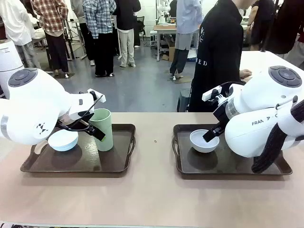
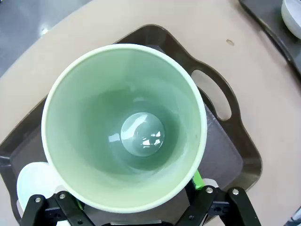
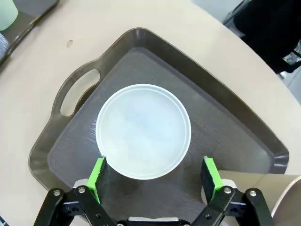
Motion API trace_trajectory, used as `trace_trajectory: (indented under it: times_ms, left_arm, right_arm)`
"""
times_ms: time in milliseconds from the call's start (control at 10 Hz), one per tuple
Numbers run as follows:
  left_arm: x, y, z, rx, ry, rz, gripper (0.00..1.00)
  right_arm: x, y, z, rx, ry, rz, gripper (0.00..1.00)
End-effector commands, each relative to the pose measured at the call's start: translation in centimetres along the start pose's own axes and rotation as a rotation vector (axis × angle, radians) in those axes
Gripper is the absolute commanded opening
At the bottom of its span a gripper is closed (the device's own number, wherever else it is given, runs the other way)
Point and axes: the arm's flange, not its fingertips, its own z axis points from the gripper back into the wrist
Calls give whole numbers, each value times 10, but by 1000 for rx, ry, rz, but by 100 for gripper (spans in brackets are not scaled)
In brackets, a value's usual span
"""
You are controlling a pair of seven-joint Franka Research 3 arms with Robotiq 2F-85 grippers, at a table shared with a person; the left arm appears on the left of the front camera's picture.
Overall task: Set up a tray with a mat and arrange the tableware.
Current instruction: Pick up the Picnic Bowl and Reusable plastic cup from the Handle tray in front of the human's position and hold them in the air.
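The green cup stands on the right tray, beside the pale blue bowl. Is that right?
No. The green cup stands on the left tray, beside the pale blue bowl; the front view shows it.

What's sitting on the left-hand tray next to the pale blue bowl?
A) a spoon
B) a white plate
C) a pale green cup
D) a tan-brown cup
C: in the front view a tall pale green cup stands on the left tray, just beside the pale blue bowl.
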Motion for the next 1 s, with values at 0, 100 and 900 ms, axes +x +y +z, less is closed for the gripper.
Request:
trace_trajectory:
  times_ms: [0, 100, 900]
  left_arm:
    - [0, 0, 0, 0, 0, 0, 100]
    - [0, 0, 0, 0, 0, 0, 100]
    - [0, 0, 0, 0, 0, 0, 100]
  right_arm:
    - [0, 0, 0, 0, 0, 0, 100]
    - [0, 0, 0, 0, 0, 0, 100]
    - [0, 0, 0, 0, 0, 0, 100]
